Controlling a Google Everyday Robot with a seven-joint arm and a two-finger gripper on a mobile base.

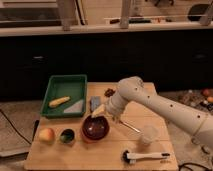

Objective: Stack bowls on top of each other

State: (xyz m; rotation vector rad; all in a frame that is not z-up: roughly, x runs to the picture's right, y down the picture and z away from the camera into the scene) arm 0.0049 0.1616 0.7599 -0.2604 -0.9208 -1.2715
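Observation:
A dark red-maroon bowl (95, 128) sits upright on the wooden table (100, 157), left of centre. I can make out an orange-brown bowl under it; its rim shows at the near edge. The white arm reaches in from the right. My gripper (103, 113) is at the bowl's far rim, just above it. It does not touch the bowl.
A green tray (64, 94) at the back left holds a yellow corn cob (59, 101). An apple (46, 134) and a small dark green cup (67, 135) stand left of the bowl. A translucent cup (149, 134) and a white brush (145, 157) lie to the right.

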